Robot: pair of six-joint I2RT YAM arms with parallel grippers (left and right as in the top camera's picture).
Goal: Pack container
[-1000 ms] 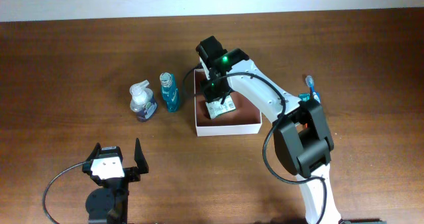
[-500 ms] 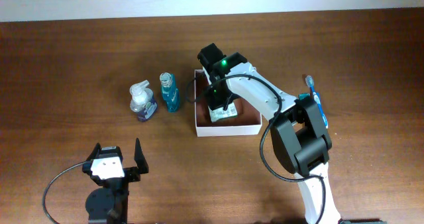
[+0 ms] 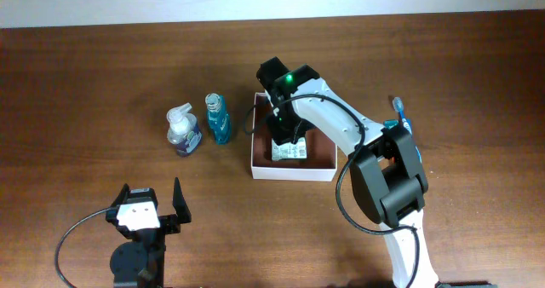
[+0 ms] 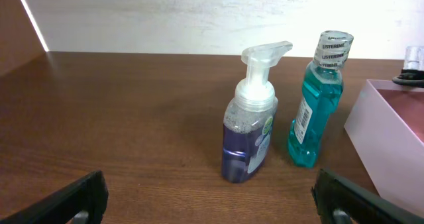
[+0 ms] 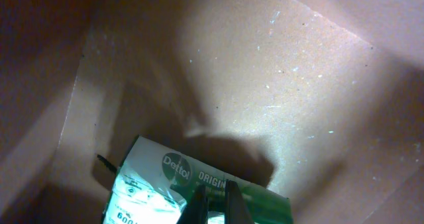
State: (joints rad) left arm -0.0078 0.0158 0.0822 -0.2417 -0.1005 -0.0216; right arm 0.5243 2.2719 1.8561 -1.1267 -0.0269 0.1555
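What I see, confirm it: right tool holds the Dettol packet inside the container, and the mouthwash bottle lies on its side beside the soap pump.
One error: the mouthwash bottle stands upright beside the soap pump; left wrist view shows it.

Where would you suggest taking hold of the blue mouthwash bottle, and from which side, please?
Grip the mouthwash bottle at its upper body, just below the cap, coming level from the near side, where the open left gripper faces it. It stands upright, and the gap to the soap dispenser looks widest there; the container stands on its other side.
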